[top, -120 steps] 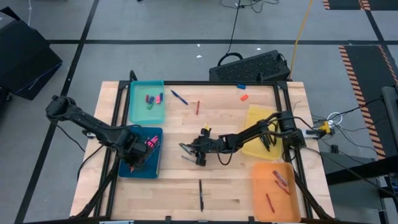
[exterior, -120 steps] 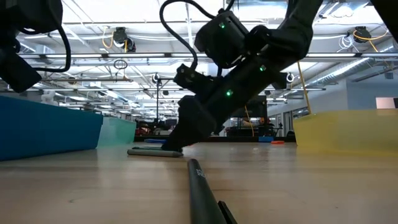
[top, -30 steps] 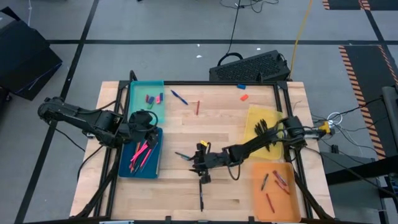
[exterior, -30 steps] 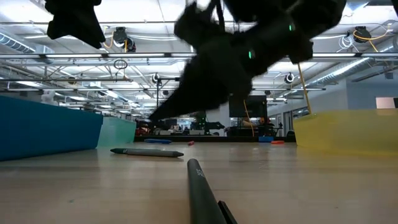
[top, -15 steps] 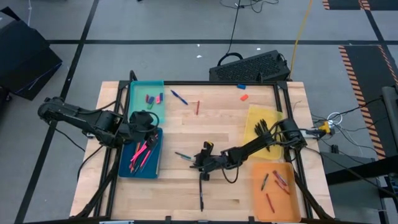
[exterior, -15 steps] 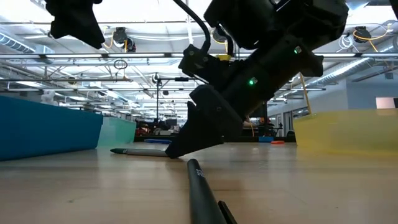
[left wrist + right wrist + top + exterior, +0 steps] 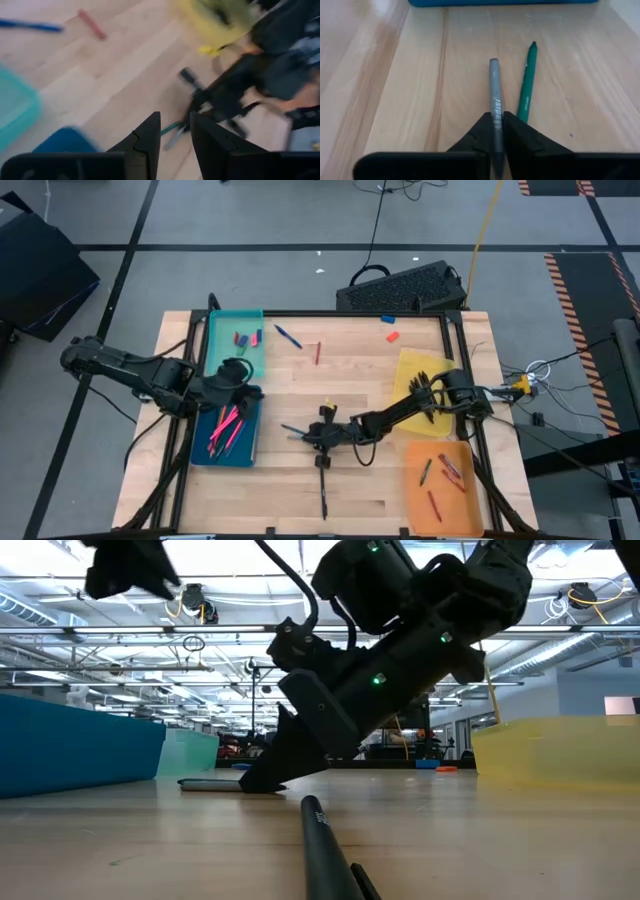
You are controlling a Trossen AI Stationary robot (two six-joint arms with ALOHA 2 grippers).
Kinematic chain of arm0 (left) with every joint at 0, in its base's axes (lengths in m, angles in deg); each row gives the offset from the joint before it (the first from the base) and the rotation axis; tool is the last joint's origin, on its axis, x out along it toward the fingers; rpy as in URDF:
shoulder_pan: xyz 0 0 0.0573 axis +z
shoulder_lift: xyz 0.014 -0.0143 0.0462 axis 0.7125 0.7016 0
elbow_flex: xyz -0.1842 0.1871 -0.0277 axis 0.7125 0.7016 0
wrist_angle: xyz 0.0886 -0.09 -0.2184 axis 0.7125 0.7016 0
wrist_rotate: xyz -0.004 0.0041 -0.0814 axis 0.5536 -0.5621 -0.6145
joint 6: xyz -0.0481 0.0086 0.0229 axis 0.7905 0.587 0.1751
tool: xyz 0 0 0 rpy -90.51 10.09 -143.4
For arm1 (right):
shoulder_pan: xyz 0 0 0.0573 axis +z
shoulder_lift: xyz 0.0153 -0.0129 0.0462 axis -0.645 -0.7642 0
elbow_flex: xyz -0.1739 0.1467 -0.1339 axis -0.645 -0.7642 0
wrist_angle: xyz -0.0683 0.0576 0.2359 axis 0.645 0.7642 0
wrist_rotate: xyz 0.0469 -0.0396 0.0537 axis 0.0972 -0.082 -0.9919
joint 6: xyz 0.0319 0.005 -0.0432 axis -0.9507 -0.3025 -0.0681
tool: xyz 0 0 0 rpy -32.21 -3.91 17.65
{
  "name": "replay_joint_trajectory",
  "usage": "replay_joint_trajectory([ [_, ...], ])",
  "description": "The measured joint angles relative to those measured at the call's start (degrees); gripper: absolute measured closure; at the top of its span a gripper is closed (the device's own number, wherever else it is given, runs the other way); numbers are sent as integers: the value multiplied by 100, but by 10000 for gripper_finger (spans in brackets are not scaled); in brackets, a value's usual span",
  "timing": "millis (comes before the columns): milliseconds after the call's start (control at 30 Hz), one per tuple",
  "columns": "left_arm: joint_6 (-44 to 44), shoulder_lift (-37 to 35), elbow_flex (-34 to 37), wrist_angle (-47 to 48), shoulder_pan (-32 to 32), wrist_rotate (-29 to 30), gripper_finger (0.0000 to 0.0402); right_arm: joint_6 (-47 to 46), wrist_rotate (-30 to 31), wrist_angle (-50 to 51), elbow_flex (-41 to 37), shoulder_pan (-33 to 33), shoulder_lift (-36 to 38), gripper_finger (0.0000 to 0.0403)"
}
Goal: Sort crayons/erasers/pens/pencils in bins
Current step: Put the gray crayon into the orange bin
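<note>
While the right hand [image 7: 495, 131] is down on the desk [image 7: 360, 365] near its middle, its fingers are pinched on a grey pen [image 7: 494, 102], with a green pencil [image 7: 526, 82] lying just beside it and the dark blue bin [image 7: 250, 452] a little way to the left. I judge the step in hand to be the pick-up of that pen; the next move calls for a clean lift that leaves the green pencil behind, then a carry to whichever bin takes pens. The left hand [image 7: 172, 132] hovers above the far end of the dark blue bin, its fingers slightly parted and holding nothing. Crayons [image 7: 435, 500] already lie in the orange bin [image 7: 410, 490] and erasers [image 7: 247, 338] in the teal bin [image 7: 212, 350]. Compared with a second ago, the right hand has come down onto the grey pen, while the left hand has hardly moved
</note>
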Motion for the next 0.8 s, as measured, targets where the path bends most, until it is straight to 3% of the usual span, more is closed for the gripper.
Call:
replay_joint_trajectory([
  [200, -763, 2, 0, -1050, 37, 235, 295, 638, -49, 88, -8, 54, 327, 387],
  [367, -1480, 11, 0, -1408, 94, 378, 295, 1650, -147, 1066, -54, 297, 1706, 378],
  [467, -1405, 31, 0, -1731, 173, 478, 295, 2262, -516, 2158, -13, 436, 2858, 383],
  [633, -1359, 24, 0, -2552, 336, 310, 295, 3122, -1151, 4821, -37, 821, 4591, 385],
  [800, -1399, 117, -3, -3029, 420, 222, 286, 2619, -1924, 7373, -31, 1325, 5684, 384],
])
